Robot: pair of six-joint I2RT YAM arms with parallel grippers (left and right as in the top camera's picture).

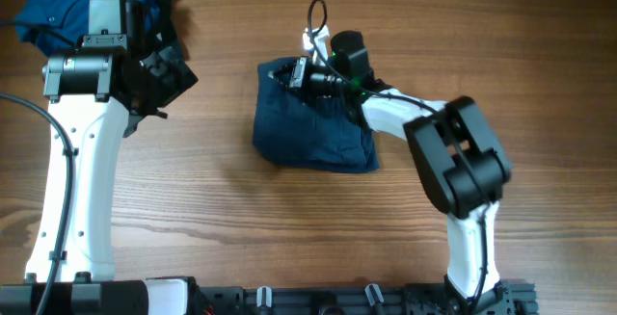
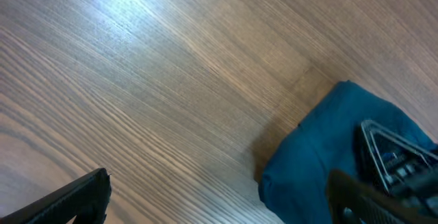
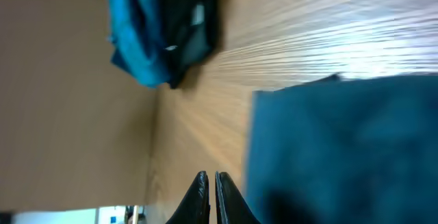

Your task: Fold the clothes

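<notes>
We judge the dark navy cloth shorts (image 1: 313, 127) folded beside our shut, seemingly empty right gripper (image 3: 211, 183), so next our wide-open, empty left gripper (image 2: 219, 183) should fetch the rumpled bright-blue cloth shirt (image 1: 48, 7) behind it.

The right gripper (image 3: 211, 183) enters from the bottom edge with its two black fingers pressed together, tips pointing up the frame. Just to their right lies the navy garment (image 3: 342, 148), blurred, covering the lower right of the wooden table (image 3: 294, 39). A pile of bright blue and dark clothes (image 3: 161, 35) sits well apart at the upper left, near the table's edge.
</notes>
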